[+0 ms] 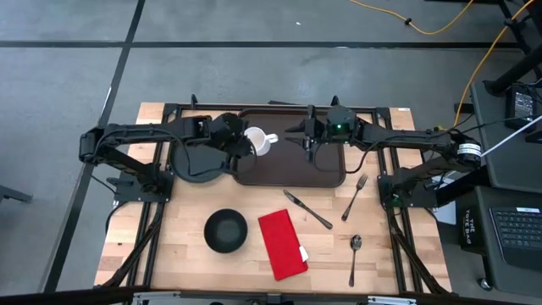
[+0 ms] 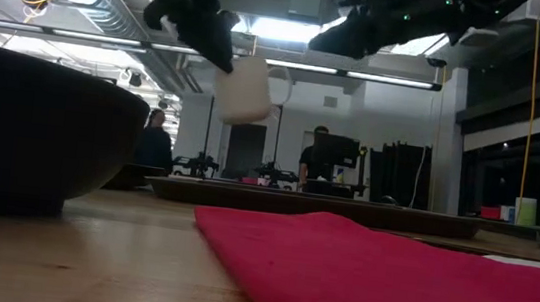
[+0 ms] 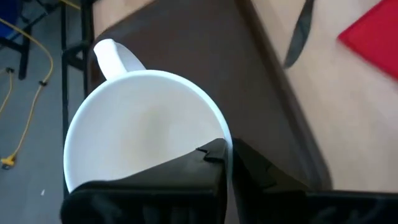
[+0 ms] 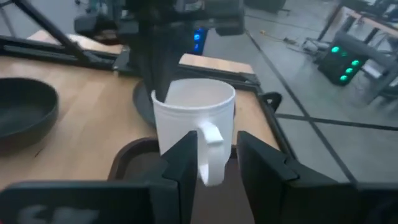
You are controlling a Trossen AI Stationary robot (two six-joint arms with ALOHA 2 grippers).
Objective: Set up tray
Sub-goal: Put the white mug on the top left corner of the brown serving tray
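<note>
Tray (image 1: 292,170) under both grippers at table's (image 1: 186,263) far edge | black plate (image 1: 199,161) beneath left arm | left gripper (image 1: 246,146) clamped on white mug's (image 1: 258,141) rim, mug lifted above tray's left end | right gripper (image 4: 216,163) fingers apart, just short of mug's handle (image 4: 210,155)

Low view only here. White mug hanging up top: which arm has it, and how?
Observer: The left gripper is shut on the rim of the mug, one finger inside, one outside.
Operator: What's under it?
Observer: The left end of the tray; the mug is held in the air above it.
Operator: Right arm?
Observer: The right gripper is open over the tray's middle, apart from the mug, whose handle points toward it.
</note>
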